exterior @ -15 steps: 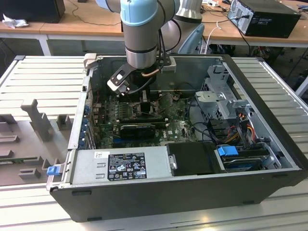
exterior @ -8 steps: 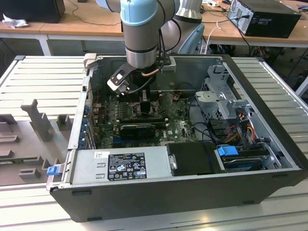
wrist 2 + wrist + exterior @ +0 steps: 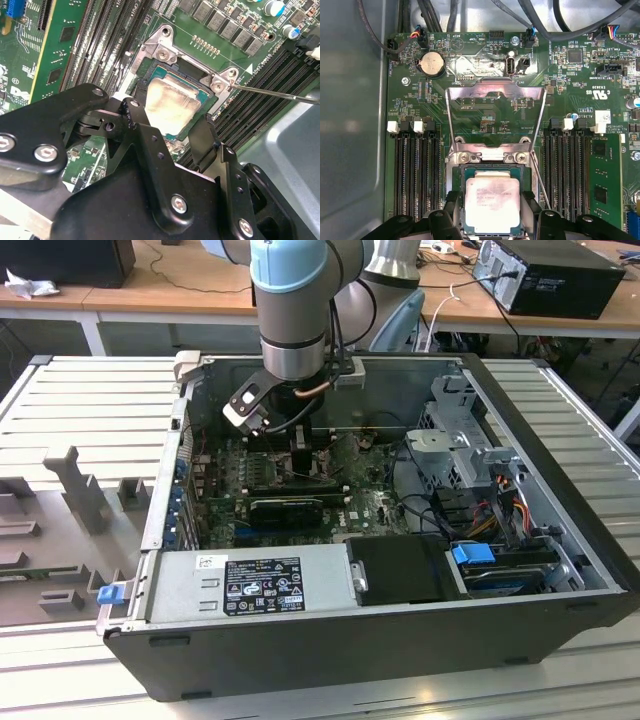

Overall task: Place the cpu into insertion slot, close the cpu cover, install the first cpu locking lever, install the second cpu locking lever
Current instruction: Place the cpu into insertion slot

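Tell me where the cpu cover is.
In the first wrist view, the cpu cover is swung open off the insertion slot, hinged just beyond the cpu.

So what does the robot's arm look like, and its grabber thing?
The arm is a fat silvery-grey tube with light blue caps. Black cables and a coppery one hang by its wrist. The gripper is all black, built from chunky linked bars with shiny silver screws.

**CPU seated, cover swung open**

In the first wrist view the cpu (image 3: pixel 491 205), a flat square chip with a pale silvery top and a green edge, lies level inside the insertion slot (image 3: pixel 490 158), framed by its metal rim. The cpu cover (image 3: pixel 495 93), a thin grey frame with a square window, stands raised off the slot at its hinge.
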